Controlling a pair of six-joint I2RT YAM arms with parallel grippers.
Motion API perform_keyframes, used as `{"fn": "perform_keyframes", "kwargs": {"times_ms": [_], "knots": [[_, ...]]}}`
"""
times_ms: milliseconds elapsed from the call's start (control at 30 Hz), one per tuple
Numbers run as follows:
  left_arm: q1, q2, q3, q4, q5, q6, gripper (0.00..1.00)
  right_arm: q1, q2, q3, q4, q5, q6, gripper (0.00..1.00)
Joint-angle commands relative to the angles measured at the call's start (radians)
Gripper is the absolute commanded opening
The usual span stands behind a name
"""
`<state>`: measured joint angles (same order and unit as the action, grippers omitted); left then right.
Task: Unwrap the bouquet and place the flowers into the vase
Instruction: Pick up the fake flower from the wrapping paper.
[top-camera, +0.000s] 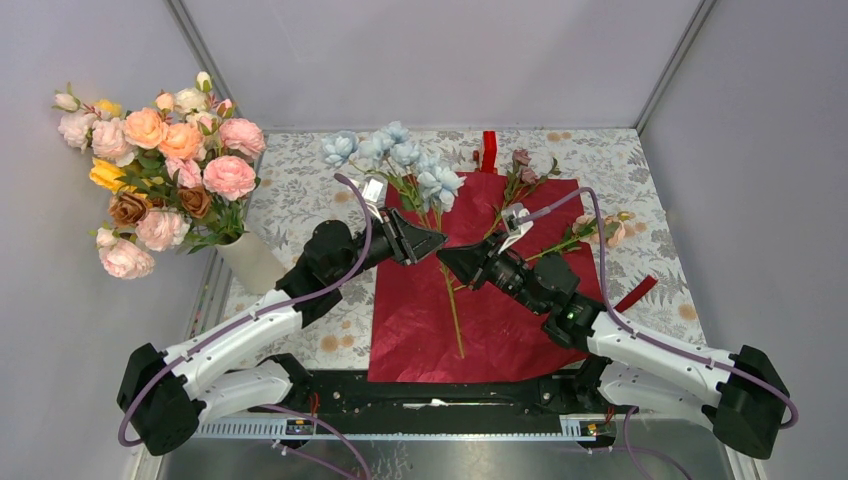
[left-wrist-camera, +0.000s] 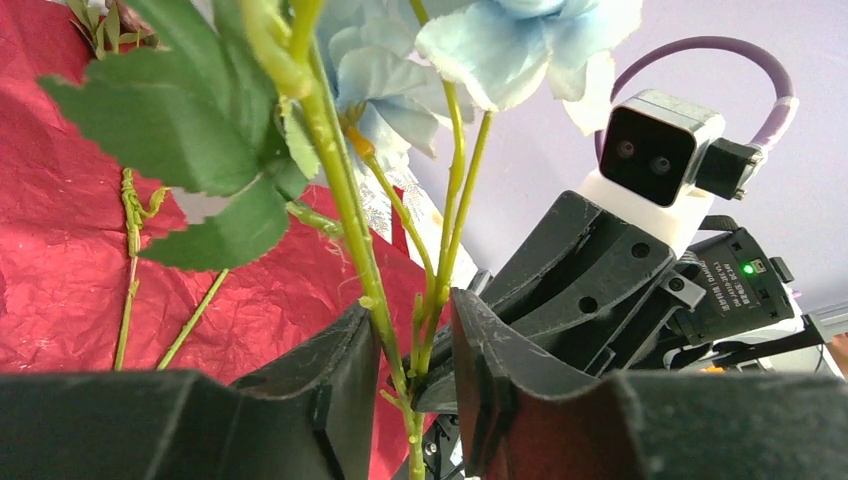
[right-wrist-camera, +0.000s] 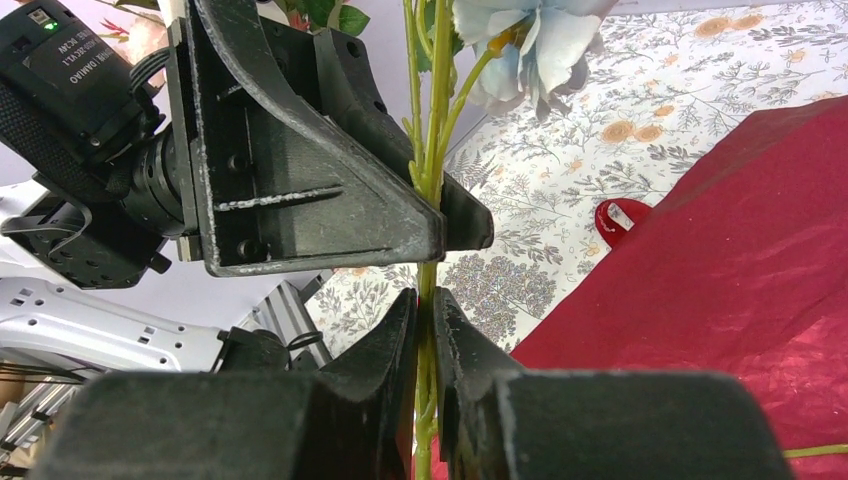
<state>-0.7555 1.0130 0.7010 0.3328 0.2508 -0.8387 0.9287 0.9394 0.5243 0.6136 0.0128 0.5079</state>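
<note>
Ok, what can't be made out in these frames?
- Vase mouth: top external, hidden by the rose bunch.
- Whether the left end effector grips the blue flower stems: left wrist, gap unclear.
- Their lower ends: right wrist, hidden by the right end effector, cut by the bottom edge.

Vase (top-camera: 250, 262): left of the wrapping paper (top-camera: 410, 330); mouth hidden under the rose bunch (top-camera: 165, 165).
Blue flower stems (left-wrist-camera: 340, 190): above the wrapping paper; blooms cut off by the top edge.
Left fingers (left-wrist-camera: 330, 400): contact with the stems cannot be determined.
Red object (top-camera: 488, 150): beyond the wrapping paper; too small to identify.
</note>
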Motion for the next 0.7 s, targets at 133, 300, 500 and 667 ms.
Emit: {"fn": "perform_keyframes", "kwargs": {"times_ms": [133,300,500,667], "knots": [[-0.005,0.015,0.053,0.029,0.006,0.004,0.18,0.012,0.006,0.055,0.016,-0.010,-0.030,0.00],[-0.005,0.015,0.067,0.009,0.008,0.017,0.00,0.013,-0.009,0.047,0.003,0.012,-0.034,0.00],[-0.005,0.013,0.095,-0.038,0.003,0.083,0.00,0.013,-0.058,0.032,-0.046,0.057,-0.054,0.13],[-0.005,-0.018,0.183,-0.215,-0.029,0.268,0.00,0.013,-0.110,0.012,-0.087,0.100,-0.077,0.32]]}}
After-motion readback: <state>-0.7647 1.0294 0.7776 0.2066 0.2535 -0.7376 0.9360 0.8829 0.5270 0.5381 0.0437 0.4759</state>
